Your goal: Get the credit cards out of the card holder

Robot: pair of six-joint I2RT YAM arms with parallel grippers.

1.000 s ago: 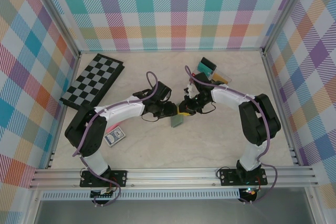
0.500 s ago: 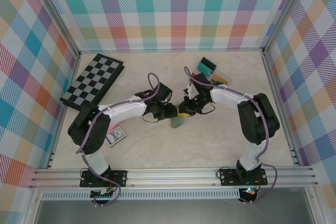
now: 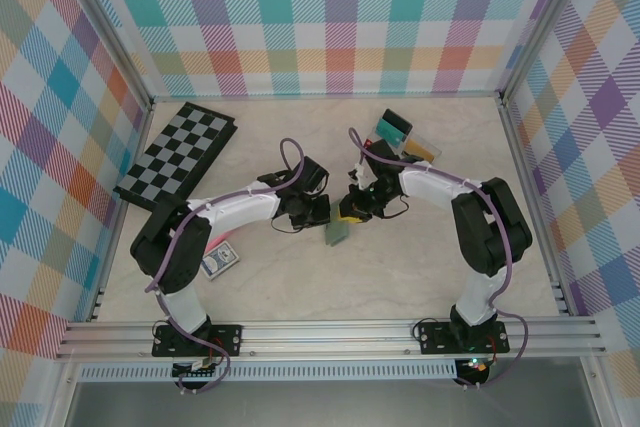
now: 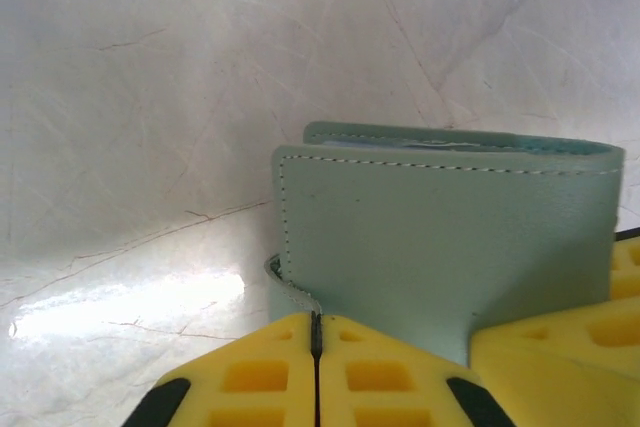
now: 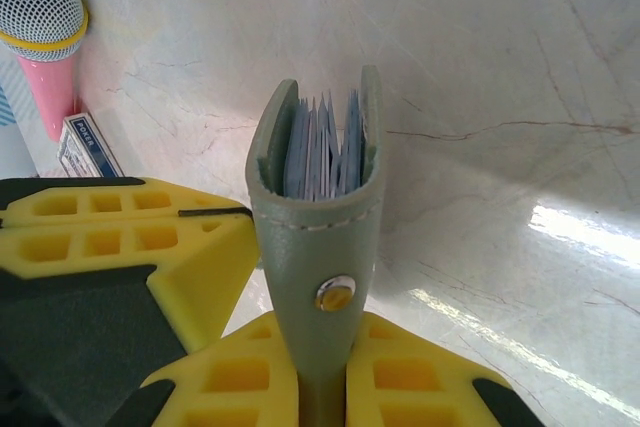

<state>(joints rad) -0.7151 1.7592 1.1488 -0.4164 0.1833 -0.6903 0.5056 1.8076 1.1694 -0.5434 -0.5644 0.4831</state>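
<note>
right pincer clamped on card holder at snap-button end, open edge pointing away from it. left pincer shut tight, pads together, nipping thin edge of one flap by looks of it. credit cards packed inside, edges peeking out between flaps. whole thing roughly mid-bench.

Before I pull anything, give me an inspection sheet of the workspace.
Surface: pale marble-look table, glare patches.
Job's things: wallet slightly open, cards inside.
Clutter: chessboard, card pack, clear tray, toy microphone.
End effectors: left end effector shut on wallet's cover edge; right end effector shut on its spine.
Cables: purple cable loops over arms.
Surroundings: checked walls, metal frame.
</note>
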